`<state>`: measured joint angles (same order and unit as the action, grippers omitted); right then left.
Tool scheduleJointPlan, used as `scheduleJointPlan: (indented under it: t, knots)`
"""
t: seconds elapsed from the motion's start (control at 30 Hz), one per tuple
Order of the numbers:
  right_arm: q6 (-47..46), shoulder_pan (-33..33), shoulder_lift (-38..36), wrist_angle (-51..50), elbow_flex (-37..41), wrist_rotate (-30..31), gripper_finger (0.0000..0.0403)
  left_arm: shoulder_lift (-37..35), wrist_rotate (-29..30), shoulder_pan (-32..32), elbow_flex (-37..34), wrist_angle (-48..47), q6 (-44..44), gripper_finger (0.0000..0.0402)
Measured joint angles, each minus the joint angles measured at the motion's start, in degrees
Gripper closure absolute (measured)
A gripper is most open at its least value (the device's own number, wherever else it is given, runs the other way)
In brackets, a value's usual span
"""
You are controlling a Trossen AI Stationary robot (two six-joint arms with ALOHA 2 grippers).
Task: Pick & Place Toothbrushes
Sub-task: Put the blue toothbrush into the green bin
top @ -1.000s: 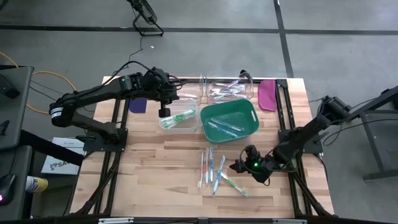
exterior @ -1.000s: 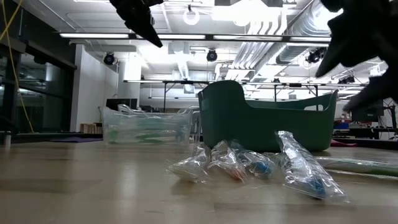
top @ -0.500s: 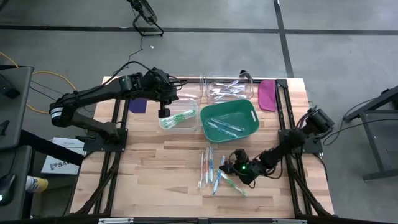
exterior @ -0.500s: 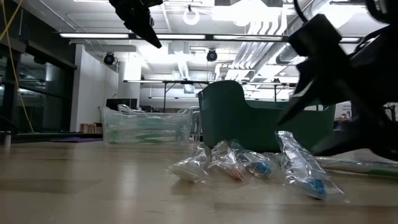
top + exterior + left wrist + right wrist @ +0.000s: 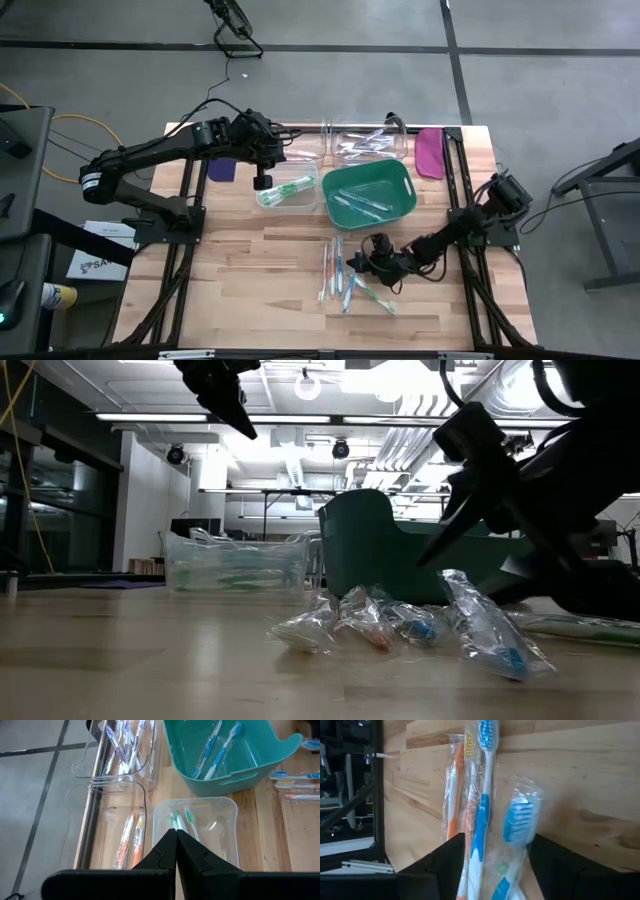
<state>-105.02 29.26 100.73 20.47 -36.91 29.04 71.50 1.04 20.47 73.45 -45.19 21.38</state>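
Near the table's middle, right gripper (image 5: 372, 266) gapes over wrapped toothbrushes (image 5: 338, 272); light, slippery film; pinch mid-handle; left gripper (image 5: 262, 181) closed, empty.

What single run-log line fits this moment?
left gripper: shut, above clear bin | right gripper: open, low at loose toothbrushes | green tub: holds toothbrushes

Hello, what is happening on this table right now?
Two robot arms are sorting wrapped toothbrushes into bins. The right end effector is low over the loose pile on the wooden table, fingers open around a blue brush, nothing gripped yet. The left end effector, shut and empty, hangs above the clear tray with green brushes. The teal bin holds blue ones.
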Motion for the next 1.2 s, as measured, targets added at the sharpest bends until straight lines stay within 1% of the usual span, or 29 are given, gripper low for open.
scheduleJointPlan:
  t: [0.07, 0.3, 0.53, 0.7, 0.8, 1.03, 1.2]
  knots:
    - [0.23, -0.47, 0.0, -0.02, 0.0, -0.86, 0.0215, 0.0, 0.0, 0.0, 0.0, 0.0, -0.02, 0.0398]
    - [0.27, -0.56, 0.0, -0.02, 0.0, -0.81, 0.0302, -0.06, 0.02, 0.01, -0.01, 0.02, -0.02, 0.0398]
    - [1.15, -0.53, -0.6, -0.08, 0.04, -0.59, 0.039, -3.08, 0.32, 0.0, -0.09, 0.01, -0.02, 0.0398]
    - [4.48, -0.55, -2.59, 2.36, 0.07, -0.51, 0.0399, -5.74, 0.87, -0.03, -0.09, -0.2, 1.3, 0.0398]
    - [7.68, -0.53, -4.61, 4.8, 0.07, -0.66, 0.04, -7.49, 1.09, -1.3, -0.09, -0.17, 1.35, 0.0398]
    - [17.02, -0.83, -13.06, 6.41, 0.0, -0.08, 0.04, -11.96, 1.27, -5.56, -0.04, -0.17, 3.98, 0.0398]
    - [26.33, -1.83, -20.02, 6.91, 0.0, 0.35, 0.04, -14.46, 2.26, -8.66, -0.04, -0.12, 4.33, 0.0398]
